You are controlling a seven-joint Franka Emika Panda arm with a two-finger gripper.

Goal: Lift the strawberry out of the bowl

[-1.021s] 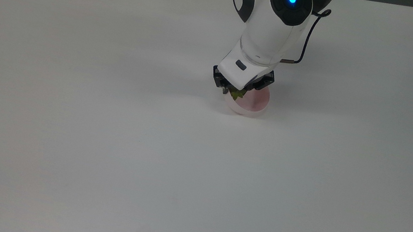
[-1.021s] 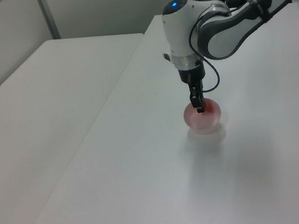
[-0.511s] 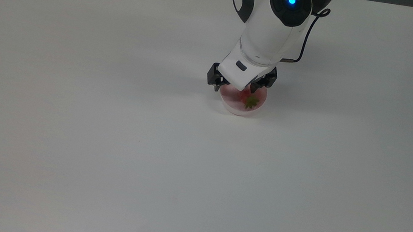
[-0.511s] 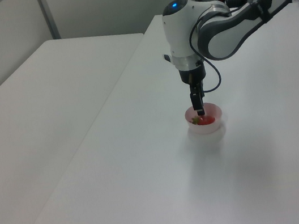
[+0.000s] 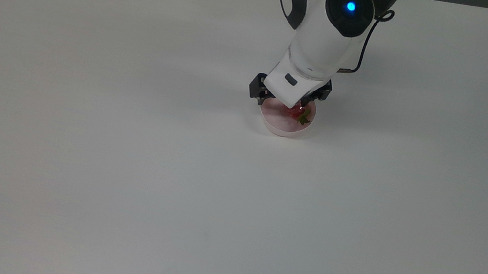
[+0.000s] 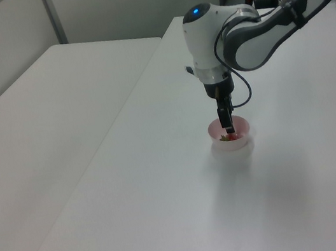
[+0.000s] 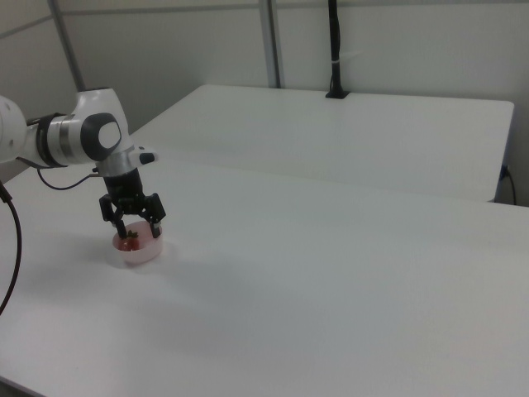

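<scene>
Change: a second ago the strawberry point(image 5: 299, 113) hung at the gripper point(image 7: 132, 225) by the bowl's point(image 5: 276, 123) rim; half a second ago it lay loose inside, and it lies there now.
Fingers: spread apart, straddling the fruit, clamped on nothing.
Strawberry: in the bowl, on the side toward the top view's right, leaves outward.
Bowl: on the table point(image 5: 121, 161), nearer its far edge in the top view.
Meaning: the grasp likely slipped; another closing attempt is needed.
</scene>
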